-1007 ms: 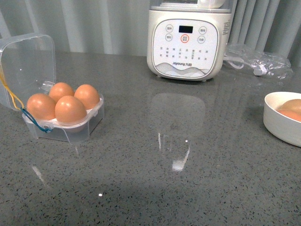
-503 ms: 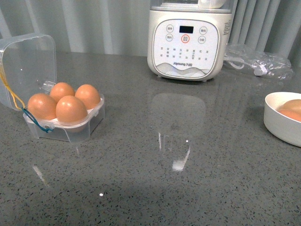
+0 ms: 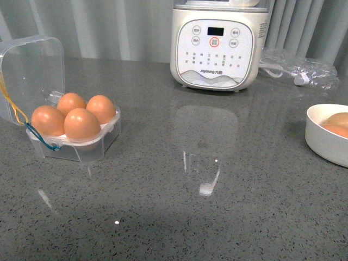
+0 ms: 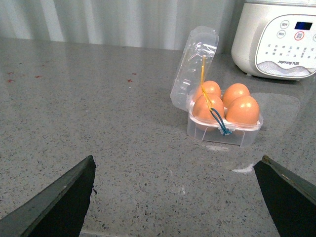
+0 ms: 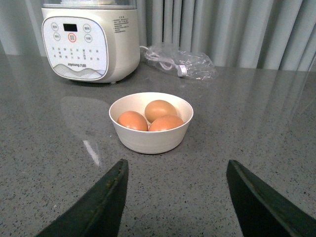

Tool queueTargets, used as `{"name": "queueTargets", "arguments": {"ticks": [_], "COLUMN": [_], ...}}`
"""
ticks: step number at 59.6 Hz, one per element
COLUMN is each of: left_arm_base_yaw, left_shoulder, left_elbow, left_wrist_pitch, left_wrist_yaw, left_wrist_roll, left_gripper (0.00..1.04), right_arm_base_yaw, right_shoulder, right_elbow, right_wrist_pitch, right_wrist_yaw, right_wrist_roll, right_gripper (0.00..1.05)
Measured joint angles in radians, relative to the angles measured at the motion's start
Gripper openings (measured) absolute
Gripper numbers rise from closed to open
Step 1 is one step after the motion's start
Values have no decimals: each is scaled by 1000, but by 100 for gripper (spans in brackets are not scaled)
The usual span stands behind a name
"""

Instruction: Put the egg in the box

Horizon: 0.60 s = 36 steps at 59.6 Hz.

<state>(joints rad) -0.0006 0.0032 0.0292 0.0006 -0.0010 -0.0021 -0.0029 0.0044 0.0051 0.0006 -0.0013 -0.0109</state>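
The clear egg box stands at the left of the grey counter, lid up, all cells filled with brown eggs. It also shows in the left wrist view, with its eggs and yellow and blue cords. My left gripper is open and empty, well short of the box. My right gripper is open and empty, short of a white bowl holding three brown eggs. Neither arm shows in the front view.
A white Joyoung cooker stands at the back centre. A clear plastic bag with a cable lies to its right. The white bowl sits at the right edge. Grey curtains hang behind.
The front view has shifted very slightly; nothing on the counter has moved.
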Motion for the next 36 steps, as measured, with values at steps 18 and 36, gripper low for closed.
{"name": "queueTargets", "arguments": {"ticks": [18,36], "left_arm_base_yaw": [-78,107], "left_shoulder": [274,480], "left_elbow": [157,271], "left_wrist_pitch": [-413,-114], "left_wrist_yaw": [-263,-64], "left_wrist_roll": [-55,-20], "left_gripper": [98,98], "right_arm_base_yaw": [0,0], "right_shoulder": [0,0], "right_elbow": [0,0], "right_wrist_pitch": [0,-1], "right_wrist_yaw": [-1,0], "right_wrist_roll": [2,2], "right_gripper": [97,98]}}
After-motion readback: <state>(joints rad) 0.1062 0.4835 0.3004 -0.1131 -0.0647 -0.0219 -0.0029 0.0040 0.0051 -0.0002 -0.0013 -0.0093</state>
